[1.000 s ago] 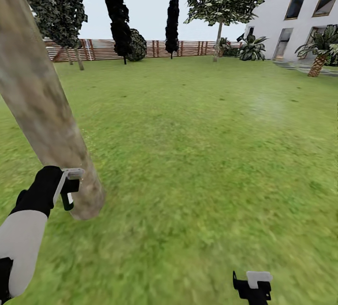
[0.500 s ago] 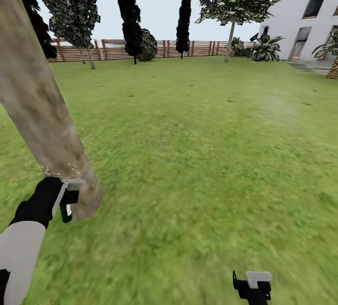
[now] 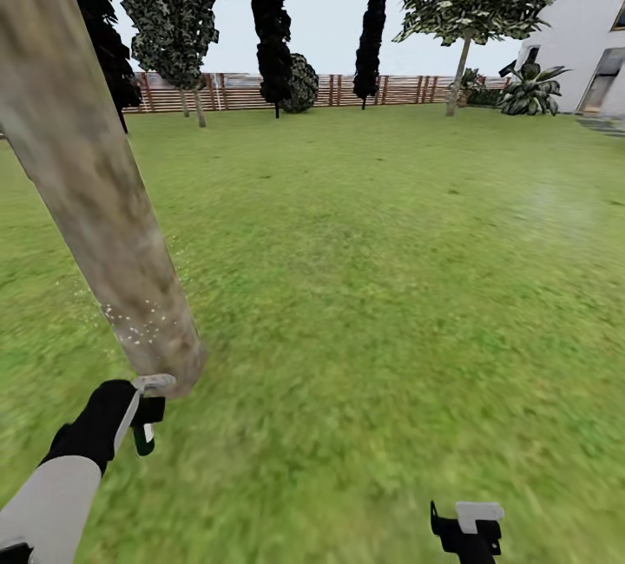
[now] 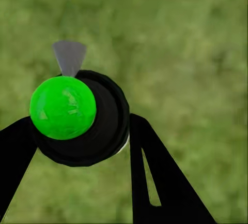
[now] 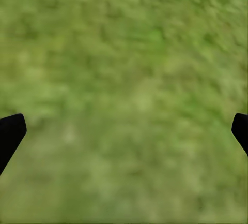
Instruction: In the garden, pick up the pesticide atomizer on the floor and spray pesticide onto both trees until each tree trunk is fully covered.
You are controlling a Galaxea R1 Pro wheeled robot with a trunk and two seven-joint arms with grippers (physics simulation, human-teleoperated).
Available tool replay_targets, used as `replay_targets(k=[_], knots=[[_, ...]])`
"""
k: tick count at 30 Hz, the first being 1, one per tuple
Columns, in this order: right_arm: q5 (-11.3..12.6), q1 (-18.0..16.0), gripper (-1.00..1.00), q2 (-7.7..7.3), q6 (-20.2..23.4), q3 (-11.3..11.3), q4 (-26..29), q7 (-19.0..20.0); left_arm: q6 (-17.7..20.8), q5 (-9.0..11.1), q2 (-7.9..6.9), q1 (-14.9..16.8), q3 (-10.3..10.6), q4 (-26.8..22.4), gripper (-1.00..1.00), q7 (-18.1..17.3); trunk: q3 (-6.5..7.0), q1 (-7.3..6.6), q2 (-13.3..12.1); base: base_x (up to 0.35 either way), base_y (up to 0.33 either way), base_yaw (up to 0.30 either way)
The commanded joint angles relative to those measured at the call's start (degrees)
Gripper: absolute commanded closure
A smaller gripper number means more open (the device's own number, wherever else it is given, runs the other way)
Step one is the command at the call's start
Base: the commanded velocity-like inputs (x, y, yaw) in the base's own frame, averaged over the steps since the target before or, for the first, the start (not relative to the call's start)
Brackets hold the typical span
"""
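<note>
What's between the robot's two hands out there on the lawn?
Only bare grass. In the head view nothing lies between the left hand, which holds the atomizer beside the tree trunk, and the right hand.

The thick tree trunk (image 3: pixel 95 191) leans across the near left of the lawn (image 3: pixel 391 286) and is the one close obstacle; its base meets the grass just beyond the left gripper (image 3: pixel 146 412), which is closed around the bottle (image 4: pixel 85 118). White specks (image 3: pixel 139 321) dot the lower trunk. To the right of the trunk the grass lies open as far as the fence (image 3: pixel 347 88) and the distant trees. The right gripper (image 5: pixel 124 131), fingers spread wide, has bare grass beneath it.
</note>
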State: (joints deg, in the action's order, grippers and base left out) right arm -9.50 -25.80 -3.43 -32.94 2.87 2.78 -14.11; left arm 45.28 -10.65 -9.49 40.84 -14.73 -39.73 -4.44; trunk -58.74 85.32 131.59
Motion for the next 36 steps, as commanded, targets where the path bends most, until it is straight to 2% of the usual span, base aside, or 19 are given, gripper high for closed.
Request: replay_targets(k=[1,2,3,6,11,28,36], knots=[[-0.6,-0.04,-1.0,-0.06,-0.11,0.29,-0.06,-0.3,-3.17,-0.65,0.28,0.03,-0.2,1.08,1.0,-0.48,-0.05,-0.01,0.02,0.06,-0.021,0.0],[-0.6,-0.04,-1.0,-0.02,-0.11,0.29,-0.06,-0.3,-5.7,-0.8,0.32,0.03,-0.29,2.37,1.0,-0.43,-0.05,-0.01,0.02,0.175,-0.1,0.0],[-0.6,-0.04,-1.0,-0.04,-0.11,0.29,-0.06,-0.3,-6.68,-0.75,0.29,0.03,-0.38,2.84,1.0,-0.41,-0.05,-0.01,0.02,0.219,-0.129,0.0],[-0.6,-0.04,-1.0,-0.08,-0.11,0.29,-0.06,-0.3,-7.66,-0.88,0.15,0.03,-0.46,3.24,1.0,-0.32,-0.05,-0.01,0.02,0.246,-0.149,0.0],[-0.6,-0.04,-1.0,-0.09,-0.11,0.29,-0.06,-0.39,-7.83,-0.8,-0.32,0.03,-0.54,3.08,1.0,-0.36,-0.05,-0.01,0.02,0.15,-0.207,0.064],[-0.6,-0.04,-1.0,-0.09,-0.11,0.29,-0.06,-0.39,-7.84,-0.43,0.34,0.03,-0.65,2.55,1.0,-0.38,-0.05,-0.01,0.02,0.168,-0.224,0.272],[-0.6,-0.04,-1.0,-0.1,-0.11,0.29,-0.06,-0.39,-7.84,-0.42,0.4,0.03,-0.7,2.55,1.0,-0.37,-0.05,-0.01,0.02,0.105,-0.262,0.031]])
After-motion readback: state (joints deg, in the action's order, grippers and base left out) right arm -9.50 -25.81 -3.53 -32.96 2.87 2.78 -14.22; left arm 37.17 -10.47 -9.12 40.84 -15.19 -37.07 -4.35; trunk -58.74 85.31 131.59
